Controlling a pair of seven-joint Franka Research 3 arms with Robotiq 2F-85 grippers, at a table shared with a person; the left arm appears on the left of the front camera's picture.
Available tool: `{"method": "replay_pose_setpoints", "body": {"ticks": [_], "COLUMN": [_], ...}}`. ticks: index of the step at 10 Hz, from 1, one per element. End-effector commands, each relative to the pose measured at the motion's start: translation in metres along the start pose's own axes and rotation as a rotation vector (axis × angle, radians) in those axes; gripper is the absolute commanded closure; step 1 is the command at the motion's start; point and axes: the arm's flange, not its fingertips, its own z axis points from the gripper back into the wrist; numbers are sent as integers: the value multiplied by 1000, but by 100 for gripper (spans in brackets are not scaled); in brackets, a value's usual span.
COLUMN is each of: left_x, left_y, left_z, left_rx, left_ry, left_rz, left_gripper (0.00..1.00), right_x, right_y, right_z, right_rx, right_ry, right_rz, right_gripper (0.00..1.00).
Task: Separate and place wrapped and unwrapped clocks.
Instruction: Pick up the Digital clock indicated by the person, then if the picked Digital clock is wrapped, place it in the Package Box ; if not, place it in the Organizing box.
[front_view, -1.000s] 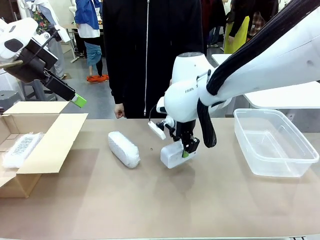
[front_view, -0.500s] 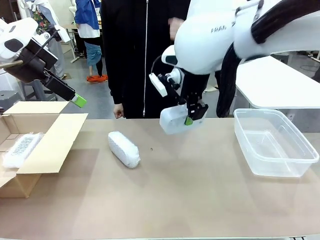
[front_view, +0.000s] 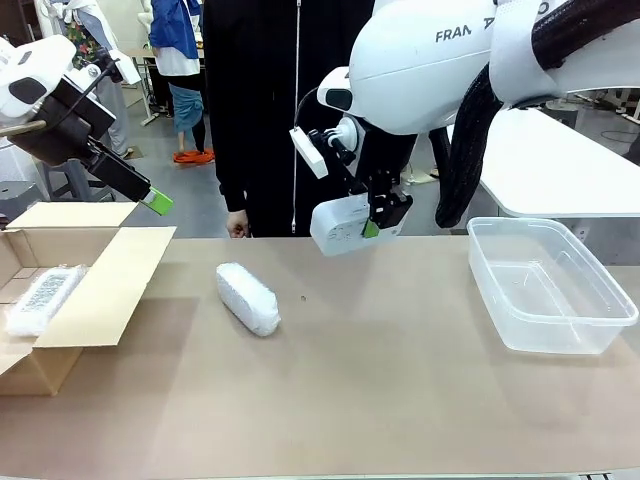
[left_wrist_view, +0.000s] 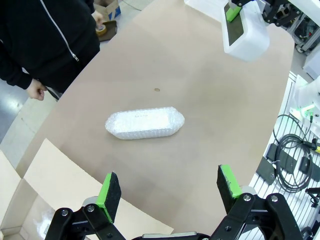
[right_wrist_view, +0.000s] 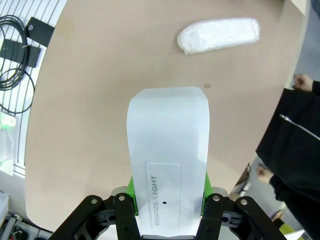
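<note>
Right gripper (front_view: 371, 226): upper centre of the front view, hanging off the table. The jaws are closed to the width of the unwrapped clock (front_view: 338, 226), with a green pad on each long side. The right wrist view shows the pads flush against it and a "SNOOZE/LIGHT" bar on its upper face.

Unwrapped clock: smooth white block with rounded corners, tilted, well above the table (front_view: 400, 400) and touching nothing but the pads.

Loose wrapped clock (front_view: 248, 298): lies flat on the table at centre left, lower left of the held clock and apart from everything else.

Clear plastic tub (front_view: 603, 336): right side of the frame, on the table, with nothing in it.

Cardboard box (front_view: 105, 280): left edge of the frame, flaps open.

Boxed wrapped clock (front_view: 40, 298): lies inside the box.

Left gripper (front_view: 157, 204): upper left of the frame, above the box. Its fingers are spread wide and hold nothing.

Person: behind the far table edge in a black zipped jacket, one hand (front_view: 237, 224) at the edge and not touching anything on the table.

Progress, as judged: one wrapped clock is sorted into the box. The unwrapped clock is in transit, likely bound for the tub. The loose wrapped clock is untouched. About a third is done.
</note>
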Motion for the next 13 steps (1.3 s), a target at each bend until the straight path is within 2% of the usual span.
{"method": "replay_pose_setpoints", "body": {"ticks": [1, 10, 11, 12, 13], "left_x": [1, 1, 1, 1, 1], "left_y": [-2, -2, -2, -2, -2], "left_z": [-1, -1, -1, -1, -1], "left_rx": [13, 13, 13, 13, 13], "left_ry": [-6, -6, -6, -6, -6], "left_rz": [12, 12, 12, 12, 12], "left_gripper": [0, 0, 0, 0, 0], "right_x": [-1, -1, 0, -2, -18], "right_y": [0, 0, 0, -6, -6], "right_z": [-1, -1, -1, 17, 40], "right_rx": [6, 6, 5, -22, -117], "right_ry": [6, 6, -1, 53, 133], "right_rz": [-4, -4, -1, -256, -478], "right_gripper": [83, 83, 50, 50, 50]}}
